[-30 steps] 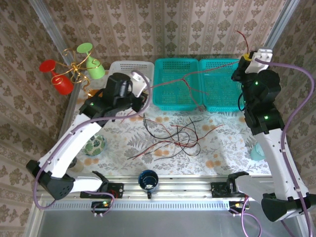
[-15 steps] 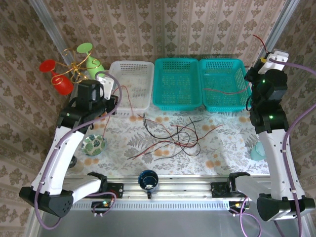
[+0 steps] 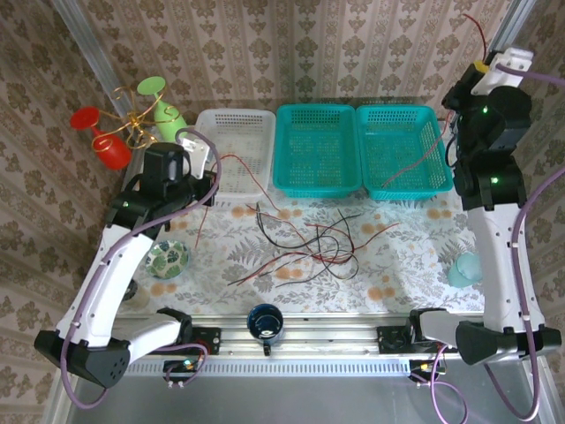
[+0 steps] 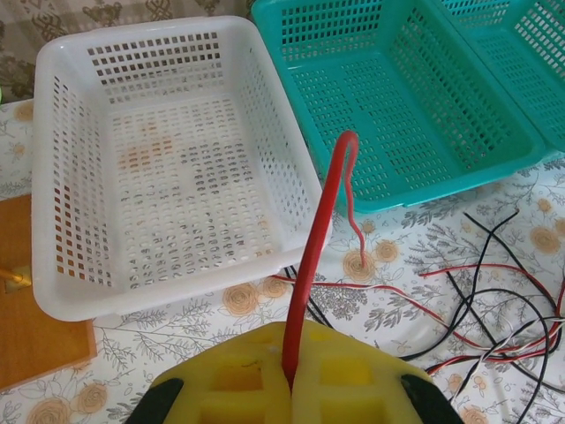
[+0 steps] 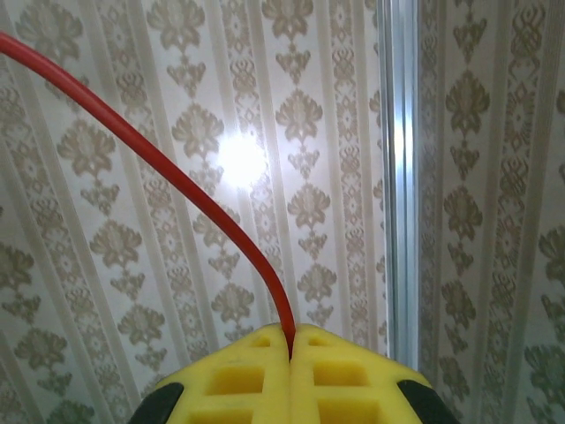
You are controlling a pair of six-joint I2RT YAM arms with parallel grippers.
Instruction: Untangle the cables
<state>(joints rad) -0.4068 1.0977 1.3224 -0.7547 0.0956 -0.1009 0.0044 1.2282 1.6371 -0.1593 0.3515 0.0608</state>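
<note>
Mid-table, tangled red-black cables (image 3: pixel 309 249); left end effector (image 4: pixel 290 378) and right end effector (image 5: pixel 291 343) tight on red strands (image 4: pixel 320 221).

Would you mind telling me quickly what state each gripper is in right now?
Left gripper: closed on a red cable.
Right gripper: closed on another red cable.

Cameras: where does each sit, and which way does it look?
Top external: above and behind the arms, looking down on the table and loose cables; both arms show.
Left wrist: on the left one, looking down past the left pincer, shut on a red cable, at the white basket.
Right wrist: on the raised right one, facing the wallpapered wall; the right pincer grips a second red cable.
Shared: top and left wrist both show the white basket and loose cables.
</note>
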